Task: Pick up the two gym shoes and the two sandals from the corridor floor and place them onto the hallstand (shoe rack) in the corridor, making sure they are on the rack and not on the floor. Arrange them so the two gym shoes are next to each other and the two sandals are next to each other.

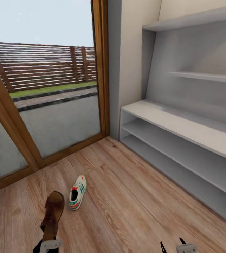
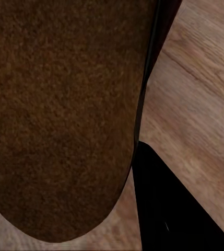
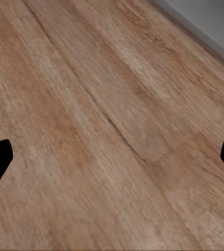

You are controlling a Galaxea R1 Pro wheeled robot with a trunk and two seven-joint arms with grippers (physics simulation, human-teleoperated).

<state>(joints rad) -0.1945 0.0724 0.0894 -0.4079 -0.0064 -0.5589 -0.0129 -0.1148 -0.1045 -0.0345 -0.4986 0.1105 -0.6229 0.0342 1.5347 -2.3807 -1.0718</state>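
Dark brown leather strapped sandal [image 1: 52, 214] held in left end effector [image 1: 49, 242], raised above light brown wood-grain plank corridor floor [image 1: 127, 196]; suede-like footbed seen close in left wrist view [image 2: 59, 115]. 1 white gym shoe with green stripes [image 1: 77, 192] left lying on floor just beside it. Right end effector [image 1: 172, 248] spread wide, nothing held. Pale grey-white hallstand [image 1: 183, 126] seen at right, bench and shelves bare.
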